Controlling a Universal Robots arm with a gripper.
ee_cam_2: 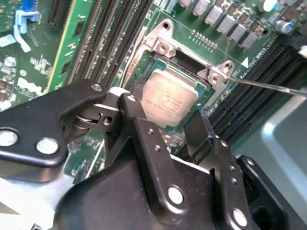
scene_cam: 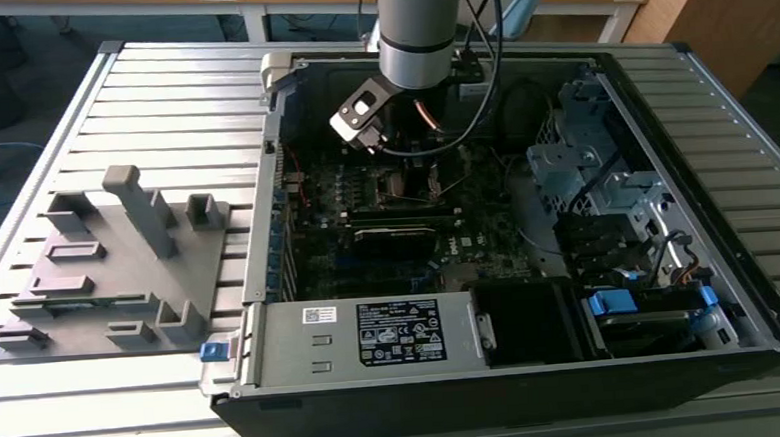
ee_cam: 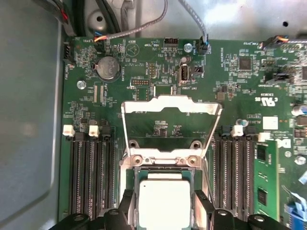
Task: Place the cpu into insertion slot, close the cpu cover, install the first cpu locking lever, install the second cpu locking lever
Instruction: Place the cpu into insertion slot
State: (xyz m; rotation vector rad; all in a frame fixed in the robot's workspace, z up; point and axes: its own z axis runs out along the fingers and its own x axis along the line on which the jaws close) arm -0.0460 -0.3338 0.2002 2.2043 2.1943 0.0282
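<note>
Holding the chip (ee_cam_2: 170, 98) by two opposite edges, your gripper (ee_cam: 165, 199) is closed down to the chip's width. In both wrist views one finger (ee_cam_2: 144, 139) sits against each side. That edge grip keeps the pads off the chip's metal top and off the contacts in the socket (ee_cam_2: 184, 60), and it lets the chip go down flat.

The chip lies low inside the socket's frame and looks level, with its sides parallel to the frame. You cannot tell from these views whether it is fully seated or a touch above the contacts.

In the first wrist view the cover (ee_cam: 168, 103) stands swung up on its hinge at the far side of the socket. That is why the way down is clear, and the window shows bare board (ee_cam: 230, 81) behind it. In the second wrist view a thin wire lever (ee_cam_2: 268, 85) sticks out to the side, unlatched and clear of the fingers.

In the exterior view the arm (scene_cam: 415, 37) reaches straight down into the open case (scene_cam: 754, 290), so the fingers fit between the rows of long black memory slots (ee_cam: 91, 177).
</note>
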